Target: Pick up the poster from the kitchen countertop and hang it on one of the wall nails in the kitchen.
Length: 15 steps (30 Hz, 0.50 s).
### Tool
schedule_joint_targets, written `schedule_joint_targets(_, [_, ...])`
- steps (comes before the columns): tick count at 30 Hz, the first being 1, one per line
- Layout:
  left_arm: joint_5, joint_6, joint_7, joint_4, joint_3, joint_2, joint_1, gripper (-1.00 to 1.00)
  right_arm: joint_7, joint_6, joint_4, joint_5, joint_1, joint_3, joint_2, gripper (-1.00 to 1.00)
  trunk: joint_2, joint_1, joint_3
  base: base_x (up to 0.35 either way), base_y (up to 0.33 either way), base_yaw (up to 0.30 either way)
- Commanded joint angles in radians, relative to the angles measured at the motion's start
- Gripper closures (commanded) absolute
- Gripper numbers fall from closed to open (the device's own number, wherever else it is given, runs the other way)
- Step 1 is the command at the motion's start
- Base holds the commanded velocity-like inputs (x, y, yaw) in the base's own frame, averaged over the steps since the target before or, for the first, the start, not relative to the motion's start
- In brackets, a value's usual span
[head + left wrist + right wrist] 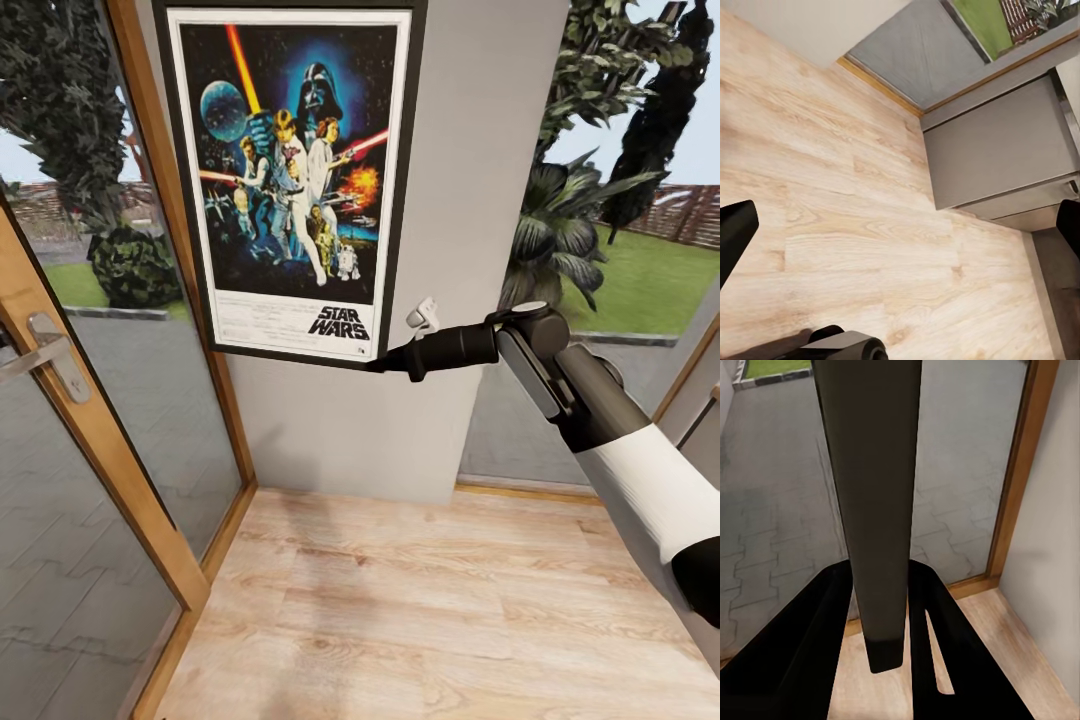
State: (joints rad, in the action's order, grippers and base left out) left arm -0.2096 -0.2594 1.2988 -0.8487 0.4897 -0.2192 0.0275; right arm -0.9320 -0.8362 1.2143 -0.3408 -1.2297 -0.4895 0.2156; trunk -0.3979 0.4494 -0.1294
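The black-framed Star Wars poster stands upright, held in the air in front of the grey wall, title strip at the bottom. My right gripper is shut on its lower right corner. In the right wrist view the poster's dark edge runs between the two black fingers of the right gripper. My left gripper is open over the wooden floor, its black fingertips far apart and nothing between them. The kitchen countertop just shows at the upper right edge of the left wrist view. No wall nail can be seen; the poster's top edge is cut off by the picture.
A glass door in a wooden frame with a metal handle stands at the left. A large window onto the garden is at the right. Light wood floor lies below. A grey cabinet shows in the left wrist view.
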Motion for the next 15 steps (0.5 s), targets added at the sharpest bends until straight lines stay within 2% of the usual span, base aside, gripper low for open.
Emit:
schedule_joint_targets(1, [-0.004,-0.011,0.002,-0.001,0.0,0.0,0.0,-1.0,0.001,-0.005,0.0,-0.005,-0.001,-0.002,0.001,1.0,-0.002,0.001,-0.002,0.025,0.0,0.0])
schedule_joint_targets(15, [-0.004,-0.011,0.002,0.019,0.0,0.0,0.0,-1.0,0.002,-0.003,-0.001,-0.006,0.0,-0.001,0.001,1.0,-0.002,0.001,-0.002,0.037,0.0,0.0])
